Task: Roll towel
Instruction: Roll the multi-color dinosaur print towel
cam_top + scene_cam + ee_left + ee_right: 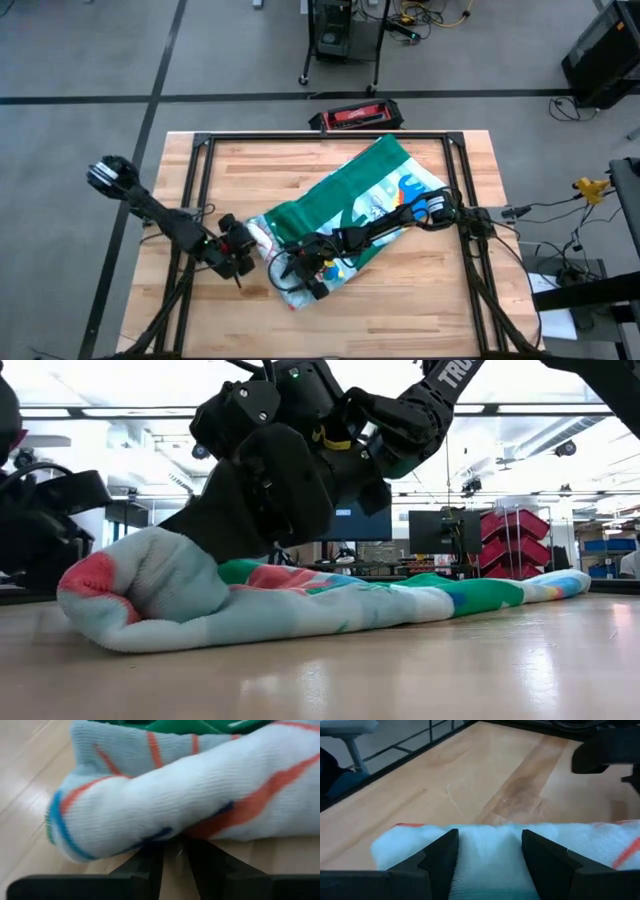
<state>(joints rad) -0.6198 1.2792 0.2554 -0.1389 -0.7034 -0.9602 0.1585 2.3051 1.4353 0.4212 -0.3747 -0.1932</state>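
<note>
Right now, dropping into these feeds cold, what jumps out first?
The towel lies diagonally across the wooden table, green back up, its near end curled into a fat roll. The right gripper sits on that roll with cloth bunched between its fingers, while the left gripper is at the roll's edge, fingers nearly together beneath the fold.

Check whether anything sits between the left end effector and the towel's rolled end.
Nothing visible does. The left end effector sits right at the rolled end of the towel, with only bare table around it.
</note>
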